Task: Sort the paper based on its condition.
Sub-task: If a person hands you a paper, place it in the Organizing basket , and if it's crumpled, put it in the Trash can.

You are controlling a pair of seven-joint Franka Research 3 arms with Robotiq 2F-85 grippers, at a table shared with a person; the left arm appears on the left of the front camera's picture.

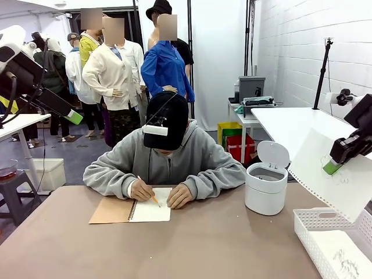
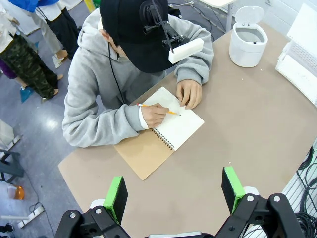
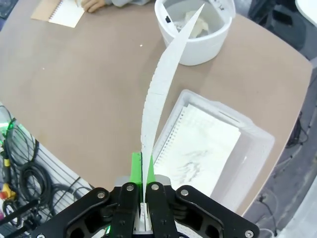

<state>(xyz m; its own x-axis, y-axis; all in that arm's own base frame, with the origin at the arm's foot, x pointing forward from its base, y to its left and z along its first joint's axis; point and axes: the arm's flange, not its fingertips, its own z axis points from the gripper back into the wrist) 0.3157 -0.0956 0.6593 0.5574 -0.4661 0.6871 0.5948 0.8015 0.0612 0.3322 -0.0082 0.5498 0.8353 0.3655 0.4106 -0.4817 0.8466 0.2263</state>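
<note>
One sheet of paper (image 1: 349,186) hangs clamped between the right gripper (image 3: 142,166) pads above the desk's right edge, over a white basket (image 3: 257,148) holding another sheet (image 3: 198,144). Above the desk's near left corner, the left gripper (image 2: 174,191) hovers, fingers spread apart.

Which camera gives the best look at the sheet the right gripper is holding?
The front view: the sheet faces the camera, showing its face and perforated edge. The right wrist view sees it edge-on, a thin curved strip. The left wrist view catches, at most, a white corner at its top right.
</note>
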